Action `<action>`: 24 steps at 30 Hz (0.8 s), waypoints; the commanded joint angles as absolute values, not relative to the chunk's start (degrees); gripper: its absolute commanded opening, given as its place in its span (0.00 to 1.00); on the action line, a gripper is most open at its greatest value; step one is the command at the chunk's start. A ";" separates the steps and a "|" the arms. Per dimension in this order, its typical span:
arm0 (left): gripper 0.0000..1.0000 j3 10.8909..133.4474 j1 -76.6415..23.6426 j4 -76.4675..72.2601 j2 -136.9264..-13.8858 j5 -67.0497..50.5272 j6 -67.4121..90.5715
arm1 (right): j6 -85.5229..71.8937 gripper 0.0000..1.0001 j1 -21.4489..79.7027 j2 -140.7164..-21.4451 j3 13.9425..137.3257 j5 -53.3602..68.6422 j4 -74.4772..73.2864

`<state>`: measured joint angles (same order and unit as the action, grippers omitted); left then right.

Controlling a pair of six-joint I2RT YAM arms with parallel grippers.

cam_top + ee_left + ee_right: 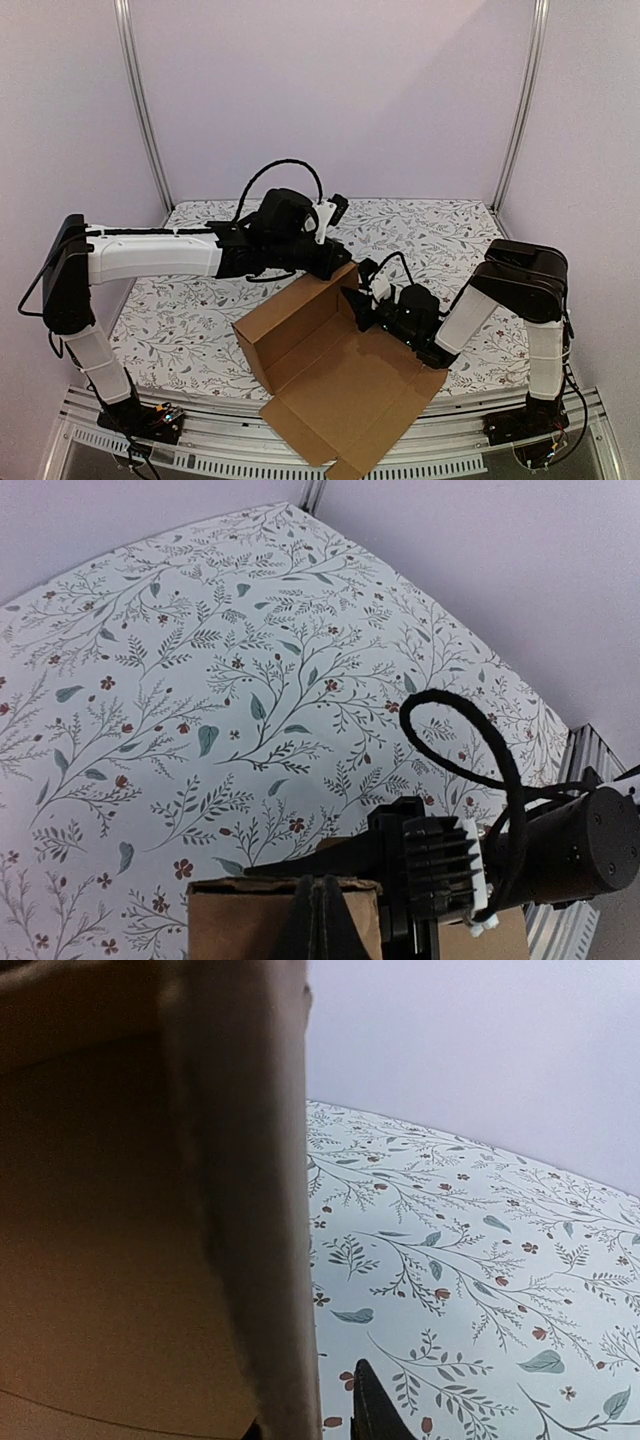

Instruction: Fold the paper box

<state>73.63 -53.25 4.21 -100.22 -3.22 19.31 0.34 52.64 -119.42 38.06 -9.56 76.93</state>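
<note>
The paper box (330, 380) is brown cardboard, partly folded, with raised walls at the back and its flat lid hanging over the table's near edge. My left gripper (337, 262) is at the box's far right corner. In the left wrist view its fingers (325, 915) are pressed together against the top of a cardboard wall (235, 920). My right gripper (363, 303) straddles the box's right wall (250, 1210). One dark fingertip (372, 1405) stands outside the wall with a small gap; the other finger is hidden behind the cardboard.
A floral cloth (190, 320) covers the table. Metal frame posts (145, 110) stand at the back corners against plain walls. A slotted rail (230, 450) runs along the near edge. The right arm's black body and cable (560, 850) lie close to my left gripper.
</note>
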 commanded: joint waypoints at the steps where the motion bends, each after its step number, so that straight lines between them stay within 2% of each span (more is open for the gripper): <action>1: 0.00 71.61 -53.53 10.63 -100.37 -2.37 19.46 | -1.66 0.16 52.94 -120.47 37.46 -11.27 80.51; 4: 0.00 71.54 -53.53 10.72 -100.05 -2.45 19.48 | -1.55 0.09 53.04 -120.11 37.94 -11.10 80.51; 5: 0.00 71.54 -53.53 10.70 -99.97 -2.54 19.46 | -1.37 0.00 53.07 -120.07 38.11 -10.89 80.51; 10: 0.00 71.76 -53.53 10.28 -99.24 -3.81 19.45 | -1.14 0.00 53.20 -120.23 38.66 -10.61 80.51; 11: 0.04 71.84 -53.53 10.20 -98.86 -3.86 19.50 | -1.14 0.00 53.23 -120.38 38.71 -10.63 80.51; 15: 0.33 71.90 -53.46 10.27 -94.95 -2.25 18.65 | -0.97 0.00 53.50 -120.49 38.61 -10.39 80.51; 17: 0.44 71.63 -53.42 10.24 -92.17 -0.77 18.12 | -0.85 0.00 53.57 -120.54 38.50 -10.37 80.51; 20: 0.52 70.68 -53.11 10.12 -87.74 1.80 17.06 | -0.84 0.00 53.68 -120.67 38.50 -10.15 80.51; 24: 0.53 67.74 -51.27 9.90 -83.25 6.23 17.33 | -0.88 0.00 53.84 -120.51 38.43 -9.87 80.51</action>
